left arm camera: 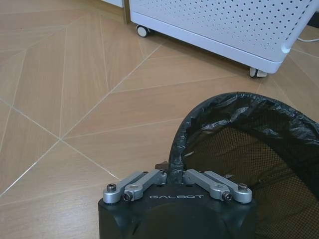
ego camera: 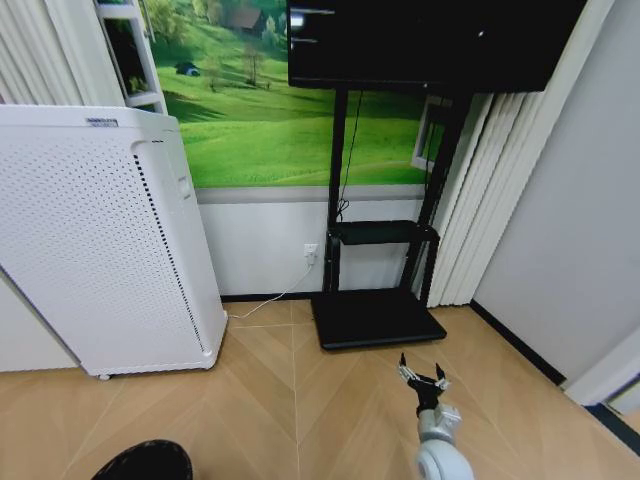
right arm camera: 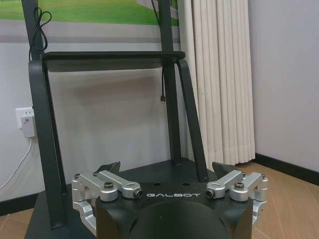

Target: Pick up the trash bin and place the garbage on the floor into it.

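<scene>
The left gripper (left arm camera: 175, 178) fingers are closed on the bin (left arm camera: 259, 149) rim. The right gripper (right arm camera: 167, 175) fingers are spread, nothing between them.

1. The floor (ego camera: 300, 400) is light tan wood-look herringbone
2. A white perforated cabinet (ego camera: 100, 240) stands on it on small wheels
3. Just beside it rests the black base plate (ego camera: 375, 318) of a screen stand, against the wall
</scene>
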Motion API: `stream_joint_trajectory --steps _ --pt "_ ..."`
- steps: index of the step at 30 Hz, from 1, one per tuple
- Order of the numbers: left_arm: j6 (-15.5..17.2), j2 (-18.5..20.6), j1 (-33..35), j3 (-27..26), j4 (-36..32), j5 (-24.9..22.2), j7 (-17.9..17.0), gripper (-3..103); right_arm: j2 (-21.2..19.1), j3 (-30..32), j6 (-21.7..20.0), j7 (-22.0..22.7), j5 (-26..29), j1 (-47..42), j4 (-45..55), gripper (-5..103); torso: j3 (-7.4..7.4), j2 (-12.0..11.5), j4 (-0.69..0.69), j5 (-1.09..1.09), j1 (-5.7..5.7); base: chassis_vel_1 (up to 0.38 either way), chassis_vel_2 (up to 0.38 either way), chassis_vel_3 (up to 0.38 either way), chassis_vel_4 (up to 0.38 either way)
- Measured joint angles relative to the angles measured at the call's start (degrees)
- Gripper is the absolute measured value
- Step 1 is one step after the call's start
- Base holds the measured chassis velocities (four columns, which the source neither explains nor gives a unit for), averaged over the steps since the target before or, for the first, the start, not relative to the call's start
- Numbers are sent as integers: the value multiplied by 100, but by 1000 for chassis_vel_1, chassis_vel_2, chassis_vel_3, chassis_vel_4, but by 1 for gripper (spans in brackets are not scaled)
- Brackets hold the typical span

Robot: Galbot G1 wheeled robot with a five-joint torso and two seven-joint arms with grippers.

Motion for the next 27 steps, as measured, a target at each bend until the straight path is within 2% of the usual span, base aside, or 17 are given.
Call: stream_joint_trajectory --steps 10,13,16,18,19,27 --pt "-74 36 1 -36 143 121 161 4 33 -41 -1 15 -34 -58 -14 100 0 0 0 0 0 0 0 0 0" --pt "-90 42 -40 -32 304 254 343 4 35 -61 0 17 -61 -74 13 100 0 0 0 1 0 0 0 0 0" --pt "-92 44 -64 14 458 493 682 4 27 -80 0 30 -73 -106 65 100 0 0 0 0 0 0 0 0 0" --pt "-94 42 -71 21 482 523 729 4 27 -79 0 30 -75 -115 71 100 0 0 0 0 0 0 0 0 0" --pt "-95 36 -27 14 504 593 957 4 15 -80 0 34 -60 -140 76 100 0 0 -1 0 0 0 0 0 0" --pt "-151 26 51 -67 514 780 1084 4 66 -69 -6 48 -26 -96 71 100 0 0 0 0 0 0 0 0 0"
